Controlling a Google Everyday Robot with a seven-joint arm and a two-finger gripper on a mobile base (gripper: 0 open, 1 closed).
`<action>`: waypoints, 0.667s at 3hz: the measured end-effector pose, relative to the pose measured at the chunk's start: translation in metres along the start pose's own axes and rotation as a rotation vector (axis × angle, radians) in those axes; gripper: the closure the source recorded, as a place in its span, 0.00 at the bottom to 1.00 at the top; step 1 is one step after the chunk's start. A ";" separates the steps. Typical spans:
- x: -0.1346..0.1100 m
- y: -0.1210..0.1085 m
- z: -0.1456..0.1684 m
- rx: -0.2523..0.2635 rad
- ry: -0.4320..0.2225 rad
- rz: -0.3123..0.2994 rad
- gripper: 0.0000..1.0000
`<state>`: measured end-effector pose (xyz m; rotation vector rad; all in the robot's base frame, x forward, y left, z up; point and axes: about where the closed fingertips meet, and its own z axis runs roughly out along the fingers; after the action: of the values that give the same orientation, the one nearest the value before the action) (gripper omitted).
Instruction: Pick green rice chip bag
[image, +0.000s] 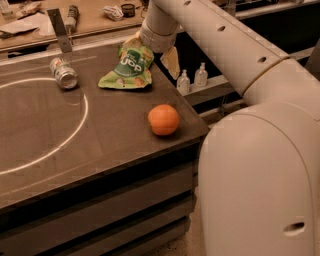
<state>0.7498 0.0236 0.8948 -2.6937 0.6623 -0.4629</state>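
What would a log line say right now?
task: pick green rice chip bag | gripper: at bag's far end | bag: on table | orange, silver can: apart

A green rice chip bag (127, 70), white lettering; cream pincer (150, 50) at its far edge; orange fruit (163, 119); silver can (63, 73); white-ringed brown desk (110, 135).

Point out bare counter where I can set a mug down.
Widest bare patch: inside the white painted circle, in front of the silver can. Also free: the front strip of the dark countertop, left of the round orange. Crowded: the far right corner, where the gripper is at the crinkled green rice chip bag.
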 end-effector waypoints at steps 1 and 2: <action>0.004 -0.010 0.004 0.022 0.057 -0.143 0.00; 0.005 -0.028 0.017 0.041 0.070 -0.260 0.00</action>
<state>0.7715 0.0482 0.8917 -2.7461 0.3154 -0.6306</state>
